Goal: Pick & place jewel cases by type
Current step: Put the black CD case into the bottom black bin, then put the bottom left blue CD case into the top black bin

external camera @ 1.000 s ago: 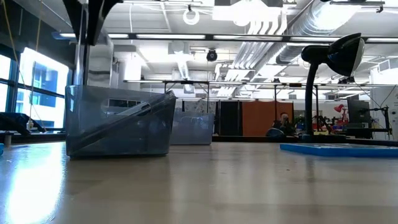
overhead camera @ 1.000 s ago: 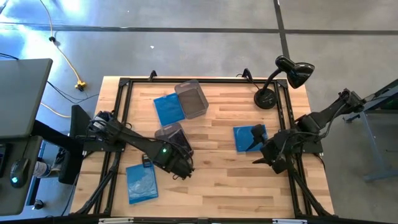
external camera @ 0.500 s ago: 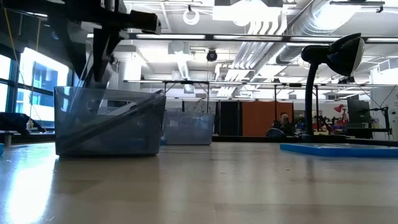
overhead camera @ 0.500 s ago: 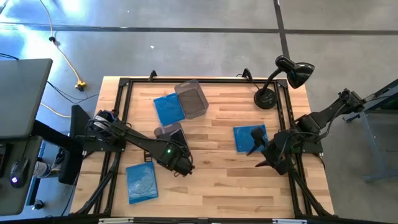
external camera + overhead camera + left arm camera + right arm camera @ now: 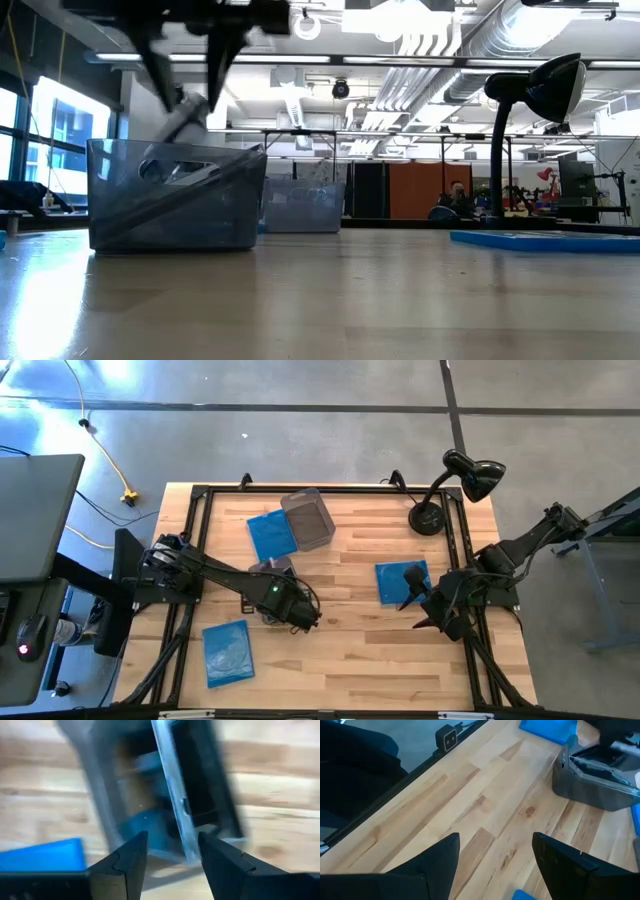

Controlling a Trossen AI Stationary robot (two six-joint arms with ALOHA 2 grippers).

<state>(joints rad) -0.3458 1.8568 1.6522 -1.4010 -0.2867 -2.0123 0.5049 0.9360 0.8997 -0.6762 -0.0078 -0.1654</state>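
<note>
On the table (image 5: 350, 650), one tub (image 5: 308, 518) is sitting at upper centre with a jewel case (image 5: 268, 536) lying just left of it; a second tub (image 5: 268, 572), apparently holding leaning cases, is sitting below, beside the left gripper (image 5: 312, 622). The lamp (image 5: 440, 500) is standing upper right.

Past the open right tool (image 5: 495, 855), a grey tub (image 5: 597, 787) holds leaning dark cases (image 5: 600, 757).

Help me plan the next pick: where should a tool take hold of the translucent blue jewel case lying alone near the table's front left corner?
The translucent blue jewel case lies flat on the wooden table, nothing touching it. Probably best to come in at one edge and pinch it with a finger on each face, since the case is too wide for the jaws to span.
</note>
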